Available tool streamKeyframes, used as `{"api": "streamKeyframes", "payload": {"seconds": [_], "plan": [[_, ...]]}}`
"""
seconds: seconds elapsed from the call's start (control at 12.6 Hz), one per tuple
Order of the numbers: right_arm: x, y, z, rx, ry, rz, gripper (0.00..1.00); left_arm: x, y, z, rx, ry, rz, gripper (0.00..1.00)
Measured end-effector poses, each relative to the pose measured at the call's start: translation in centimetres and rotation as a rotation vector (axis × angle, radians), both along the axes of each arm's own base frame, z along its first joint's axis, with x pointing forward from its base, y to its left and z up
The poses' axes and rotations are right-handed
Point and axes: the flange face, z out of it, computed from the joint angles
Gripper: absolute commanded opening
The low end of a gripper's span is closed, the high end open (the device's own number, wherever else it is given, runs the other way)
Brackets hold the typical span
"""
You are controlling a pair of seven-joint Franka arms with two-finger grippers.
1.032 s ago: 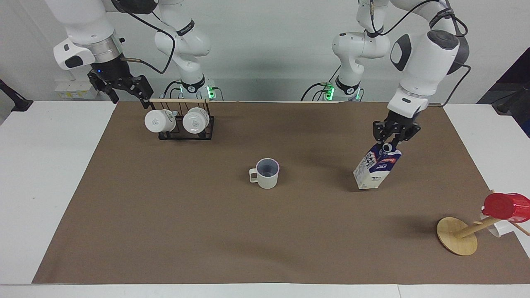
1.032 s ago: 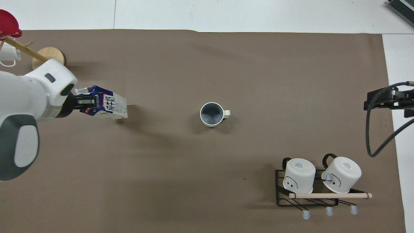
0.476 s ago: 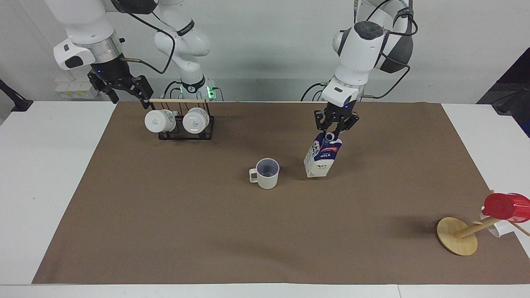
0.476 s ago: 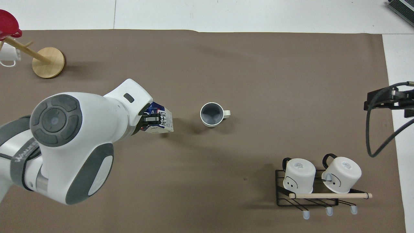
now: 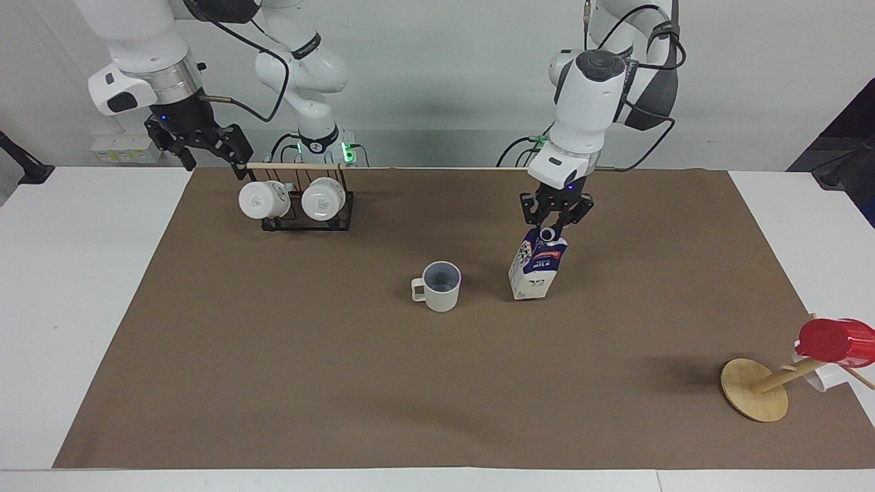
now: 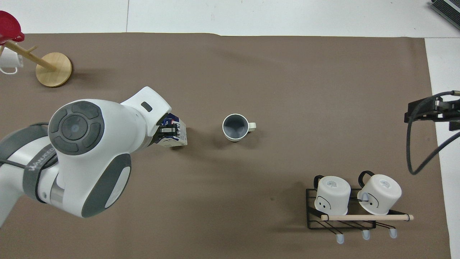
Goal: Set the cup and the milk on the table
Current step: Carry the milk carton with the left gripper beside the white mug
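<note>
milk [image 6: 177, 133]: partly covered by the left arm in the overhead view
red cup [image 6: 9, 28]: cut by the frame edge at 10 o'clock, overhead
right end effector [image 6: 431, 112]: fingers in frame, overhead
carton base contact with worktop [image 5: 437, 383]: unclear

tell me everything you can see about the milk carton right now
The milk carton is a small gable-top box, dark blue and white like printed card, with a red label and a round white cap at the top. It stands nearly upright, slightly tilted, on the brown sheet, beside the cup toward the left arm's end of the table, without touching it. The left gripper is shut on its top ridge by the cap. Whether its base rests fully on the sheet cannot be told.
</note>
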Motion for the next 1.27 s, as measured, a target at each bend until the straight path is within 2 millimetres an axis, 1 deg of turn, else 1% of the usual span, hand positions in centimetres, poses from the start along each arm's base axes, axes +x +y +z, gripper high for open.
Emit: {"api": "streamKeyframes", "payload": {"seconds": [0.24, 0.32, 0.4, 0.48, 0.56, 0.79, 0.95, 1.11, 1.27], "plan": [[0.0, 0.0, 0.0, 0.000, 0.000, 0.000, 1.00, 0.6, -0.2, -1.5, 0.010, 0.006, -0.002, 0.44], [0.0, 0.0, 0.0, 0.000, 0.000, 0.000, 1.00, 0.7, -0.4, -1.7, 0.015, 0.003, -0.004, 0.54], [0.0, 0.0, 0.0, 0.000, 0.000, 0.000, 1.00, 0.8, -0.4, -1.8, 0.017, 0.000, -0.006, 0.77], [0.0, 0.0, 0.0, 0.000, 0.000, 0.000, 1.00, 0.8, -0.4, -1.8, 0.018, -0.002, -0.006, 0.96], [0.0, 0.0, 0.0, 0.000, 0.000, 0.000, 1.00, 0.8, -0.4, -1.9, 0.018, -0.001, -0.001, 1.00], [0.0, 0.0, 0.0, 0.000, 0.000, 0.000, 1.00, 0.9, -0.5, -2.0, 0.014, -0.002, 0.031, 1.00], [0.0, 0.0, 0.0, 0.000, 0.000, 0.000, 1.00, 1.0, -0.5, -1.2, 0.008, -0.012, 0.033, 1.00], [0.0, 0.0, 0.0, 0.000, 0.000, 0.000, 1.00, 0.9, -0.2, 1.0, 0.013, -0.005, 0.040, 1.00], [0.0, 0.0, 0.0, 0.000, 0.000, 0.000, 1.00, 0.9, 0.8, 3.5, 0.027, 0.011, 0.033, 1.00]]}}
